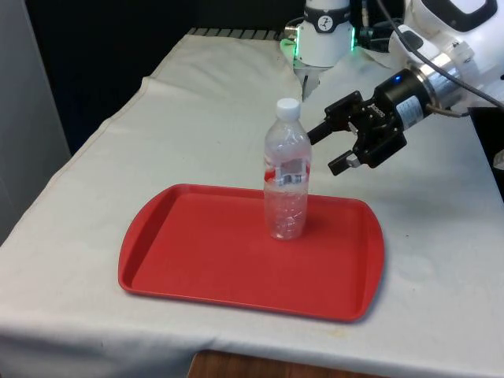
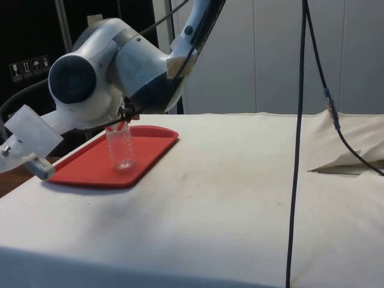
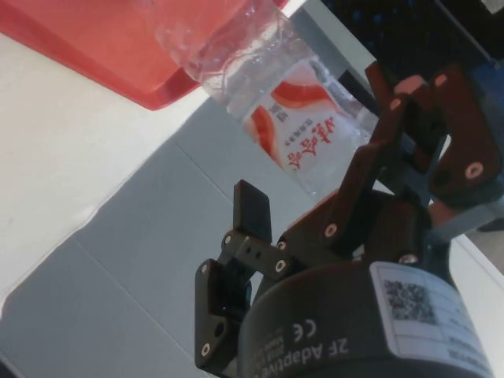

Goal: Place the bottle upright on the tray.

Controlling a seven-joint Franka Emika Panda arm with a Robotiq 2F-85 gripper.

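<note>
A clear plastic bottle with a white cap and a red-and-white label stands upright on the red tray, towards the tray's far right part. My gripper hangs just beyond it on the front view's right, level with the bottle's upper half. It is open, with nothing between its fingers and a small gap to the bottle. In the side view the bottle stands on the tray, its top hidden behind my arm. In the wrist view, the labelled bottle and the tray lie past the spread gripper.
The tray lies near the table's front edge. The robot base stands at the far end. A black cable hangs down across the side view, and a folded crease of cloth lies beyond it.
</note>
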